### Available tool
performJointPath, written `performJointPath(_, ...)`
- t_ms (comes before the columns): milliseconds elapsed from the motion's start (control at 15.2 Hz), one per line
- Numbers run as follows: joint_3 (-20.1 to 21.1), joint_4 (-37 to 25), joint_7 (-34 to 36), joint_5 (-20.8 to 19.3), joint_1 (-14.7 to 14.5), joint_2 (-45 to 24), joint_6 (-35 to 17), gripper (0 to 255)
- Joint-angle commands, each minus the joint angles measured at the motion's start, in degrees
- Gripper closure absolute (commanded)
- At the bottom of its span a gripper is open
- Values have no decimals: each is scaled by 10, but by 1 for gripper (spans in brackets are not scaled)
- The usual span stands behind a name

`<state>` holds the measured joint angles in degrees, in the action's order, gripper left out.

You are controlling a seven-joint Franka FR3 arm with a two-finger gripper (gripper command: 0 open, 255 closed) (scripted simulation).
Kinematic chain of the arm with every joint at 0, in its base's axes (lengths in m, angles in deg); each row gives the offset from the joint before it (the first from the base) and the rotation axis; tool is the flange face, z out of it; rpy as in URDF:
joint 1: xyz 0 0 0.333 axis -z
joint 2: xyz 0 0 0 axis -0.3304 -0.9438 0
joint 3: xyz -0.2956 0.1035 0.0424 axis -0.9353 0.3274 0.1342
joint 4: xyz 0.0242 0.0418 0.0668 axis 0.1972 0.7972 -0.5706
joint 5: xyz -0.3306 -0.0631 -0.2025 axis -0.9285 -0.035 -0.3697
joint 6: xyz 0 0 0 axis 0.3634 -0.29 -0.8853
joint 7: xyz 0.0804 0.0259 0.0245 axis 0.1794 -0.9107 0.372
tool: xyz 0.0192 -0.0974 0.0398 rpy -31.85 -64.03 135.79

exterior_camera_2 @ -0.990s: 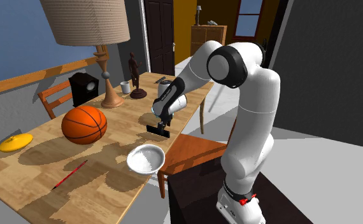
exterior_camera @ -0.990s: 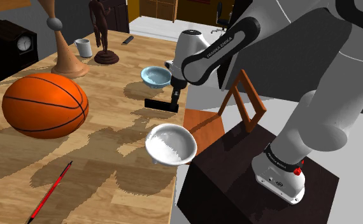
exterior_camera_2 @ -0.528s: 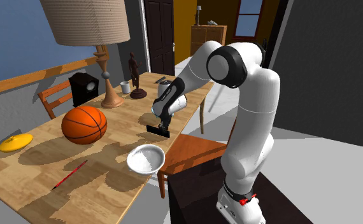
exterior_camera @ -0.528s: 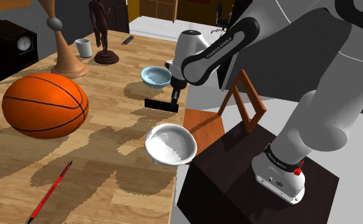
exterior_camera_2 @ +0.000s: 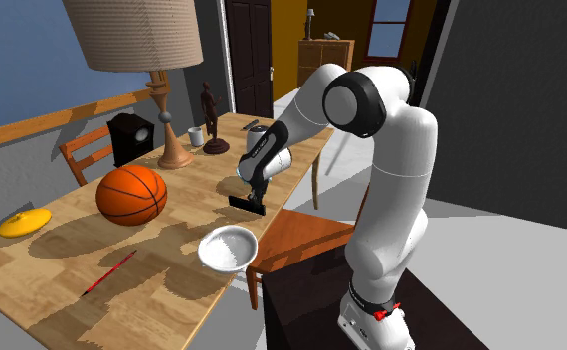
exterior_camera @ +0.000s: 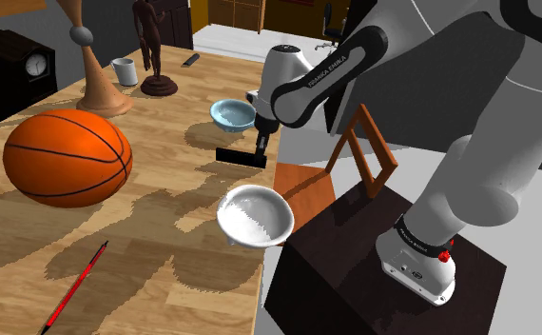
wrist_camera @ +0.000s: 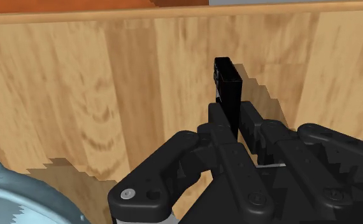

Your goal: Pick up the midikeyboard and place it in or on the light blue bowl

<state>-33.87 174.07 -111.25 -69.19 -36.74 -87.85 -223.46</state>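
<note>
Got the gripper [exterior_camera: 259, 150] clamped on one end of the black midikeyboard [wrist_camera: 228, 83], rest poking out past the fingertips. Low by the wooden table's [exterior_camera: 164, 205] edge, just beside the light blue bowl [exterior_camera: 231, 114].

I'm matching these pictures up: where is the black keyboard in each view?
Shoulder view: keyboard at centre, by the table edge, under the gripper.
Second exterior view: keyboard centre-left, above the white bowl.
Wrist view: keyboard clasped in the gripper.
Shared landmark: blue bowl, beside the keyboard in shoulder and wrist views.
</note>
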Motion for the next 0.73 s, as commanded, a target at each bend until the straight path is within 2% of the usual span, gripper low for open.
performJointPath(0,0,-1,0,0,0,6,8,255)
performJointPath(660,0,-21,0,1,0,65,86,255)
